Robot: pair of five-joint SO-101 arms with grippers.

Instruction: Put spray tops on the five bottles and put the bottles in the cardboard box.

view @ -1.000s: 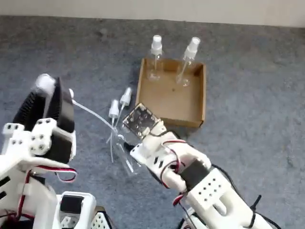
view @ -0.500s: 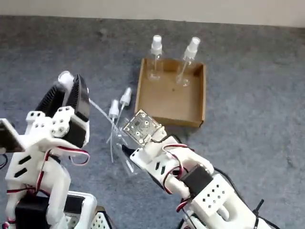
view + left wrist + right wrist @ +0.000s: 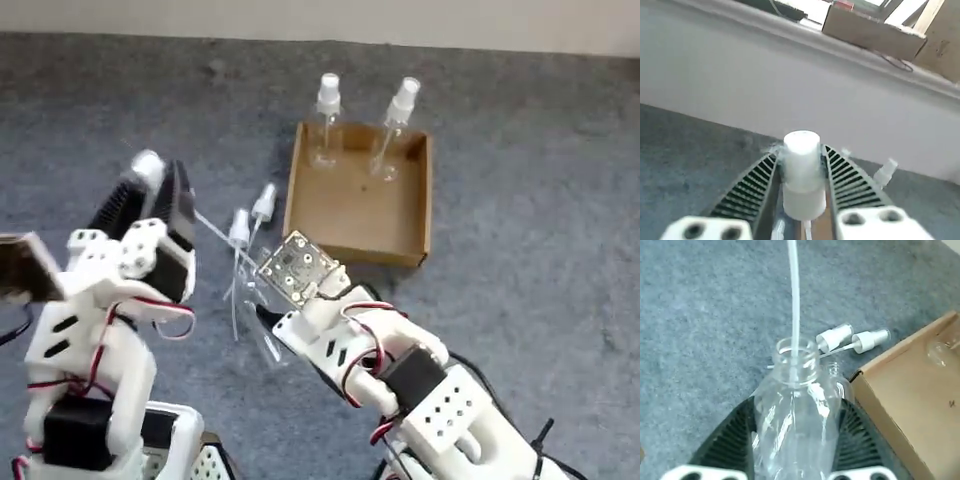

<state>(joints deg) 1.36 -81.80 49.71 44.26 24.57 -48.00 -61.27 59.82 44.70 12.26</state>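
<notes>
Left hand (image 3: 801, 154) pinches spray top (image 3: 801, 175); right hand (image 3: 798, 407) clasps bottle (image 3: 795, 430).

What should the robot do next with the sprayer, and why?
Probably ease the left end effector toward the bottle. It grips the spray top, whose tube already dips into the open neck held by the right end effector, yet the cap sits well away from it.

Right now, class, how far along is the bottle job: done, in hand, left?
Done: two capped bottles stand in the cardboard box. In hand: the right tool holds an open bottle; the left tool holds a spray top, its tube in that bottle's neck. Left: seating this top, boxing the bottle, and two loose spray tops on the carpet.
</notes>
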